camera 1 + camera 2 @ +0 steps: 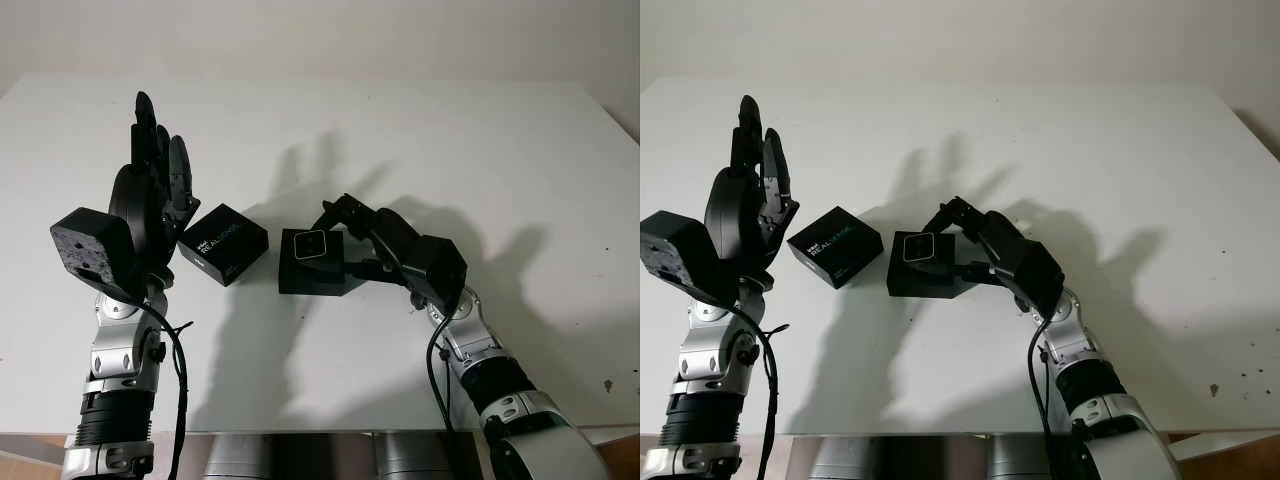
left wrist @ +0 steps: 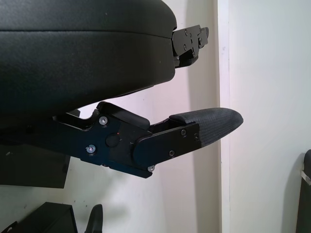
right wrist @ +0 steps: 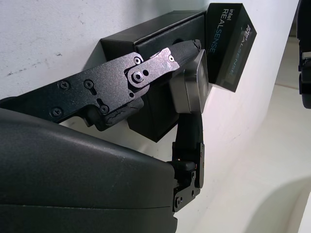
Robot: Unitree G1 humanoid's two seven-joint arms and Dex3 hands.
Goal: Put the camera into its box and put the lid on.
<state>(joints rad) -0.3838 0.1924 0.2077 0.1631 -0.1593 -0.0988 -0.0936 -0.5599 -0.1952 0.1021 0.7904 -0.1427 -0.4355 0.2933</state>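
Observation:
The small silver-faced camera (image 1: 311,244) is pinched between the fingers of my right hand (image 1: 340,238), which is shut on it. It sits at the top of the open black box (image 1: 310,278) in the middle of the table; how deep it sits I cannot tell. In the right wrist view the camera (image 3: 190,82) is pressed against the box (image 3: 146,43). The black lid (image 1: 224,243), printed "Intel RealSense", lies flat just left of the box. My left hand (image 1: 160,135) is open, raised upright above the table left of the lid.
The white table (image 1: 450,140) stretches wide behind and to the right of the box. Its front edge (image 1: 300,432) runs just before my arms. A few dark specks mark the right front corner.

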